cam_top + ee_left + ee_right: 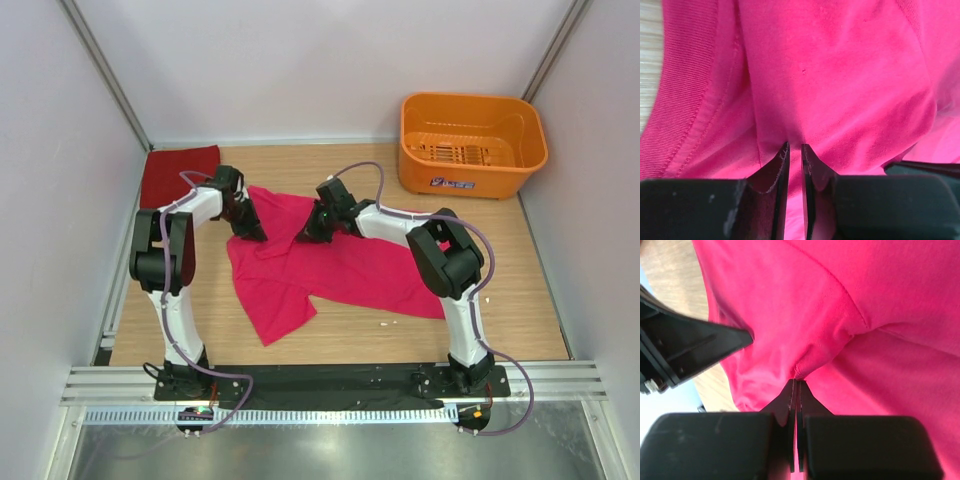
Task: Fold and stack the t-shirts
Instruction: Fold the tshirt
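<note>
The magenta-pink t-shirt (335, 268) lies crumpled and partly spread on the wooden table's middle. The crimson red t-shirt (180, 172) lies folded flat at the far left corner. My left gripper (250, 228) is down on the pink shirt's upper left edge. In the left wrist view its jaws (795, 146) stand a narrow gap apart with a fold of pink cloth (840, 75) between them. My right gripper (312, 228) is down on the shirt just right of it. In the right wrist view it (796, 382) is shut on a pinch of pink cloth (805, 367).
An orange plastic basket (472, 150) stands at the far right corner. White walls close the table on the left, back and right. The other gripper's black body (690, 347) shows close at the left of the right wrist view.
</note>
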Robot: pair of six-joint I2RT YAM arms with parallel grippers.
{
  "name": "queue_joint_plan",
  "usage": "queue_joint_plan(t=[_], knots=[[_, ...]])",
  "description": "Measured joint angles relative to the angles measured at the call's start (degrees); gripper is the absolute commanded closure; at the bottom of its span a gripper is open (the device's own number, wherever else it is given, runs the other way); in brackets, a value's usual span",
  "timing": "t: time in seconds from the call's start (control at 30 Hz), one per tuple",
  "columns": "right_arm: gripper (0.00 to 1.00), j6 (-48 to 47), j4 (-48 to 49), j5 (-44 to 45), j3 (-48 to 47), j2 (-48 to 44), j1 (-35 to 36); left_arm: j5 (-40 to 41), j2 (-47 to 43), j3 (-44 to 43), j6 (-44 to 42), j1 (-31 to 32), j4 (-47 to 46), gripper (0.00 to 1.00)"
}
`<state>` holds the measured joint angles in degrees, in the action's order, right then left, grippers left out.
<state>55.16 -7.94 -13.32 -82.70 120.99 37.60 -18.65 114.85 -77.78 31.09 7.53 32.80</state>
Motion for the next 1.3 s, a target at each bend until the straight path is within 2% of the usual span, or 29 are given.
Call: queue_joint_plan(t=[0.27,0.6,0.7,0.73,0.77,0.87,1.03,1.1,1.17,1.3], knots=[[0.99,-2.82,-6.32,-3.19,-0.44,-0.44,-1.53,-0.20,0.81,-0.96,0.02,0.00,0.11,0.85],[0.98,-6.51,-9.05,-6.78,-0.33,-0.66,-4.68,-0.20,1.36,-1.84,0.00,0.02,0.50,0.85],[0.86,-7.63,-9.46,-8.59,-0.33,-0.66,-5.42,-0.17,1.44,-2.05,-0.02,0.07,0.61,0.80],[0.82,-8.13,-9.77,-9.35,-0.33,-0.66,-5.62,-0.13,1.44,-2.19,-0.02,0.11,0.76,0.74],[0.71,-8.79,-10.38,-9.97,-0.33,-0.66,-5.73,0.09,1.38,-2.36,-0.02,0.22,0.96,0.70],[0.58,-11.85,-13.53,-10.38,-0.37,-1.01,-5.88,1.81,0.22,-2.60,-0.02,0.50,2.16,0.64],[0.47,-20.41,-24.26,-5.46,1.27,-8.92,-7.43,4.26,-6.29,-2.60,0.42,0.68,5.01,0.53],[0.40,-23.15,-27.54,-2.89,2.95,-15.21,-9.33,4.81,-9.25,-2.60,1.01,1.03,4.90,0.53],[0.34,-25.70,-30.10,1.14,5.22,-22.36,-11.93,5.07,-10.40,-2.73,1.88,1.70,3.58,0.58],[0.24,-28.98,-34.47,10.80,9.42,-34.18,-16.02,5.66,-5.92,-2.86,4.37,3.54,-0.61,0.59]])
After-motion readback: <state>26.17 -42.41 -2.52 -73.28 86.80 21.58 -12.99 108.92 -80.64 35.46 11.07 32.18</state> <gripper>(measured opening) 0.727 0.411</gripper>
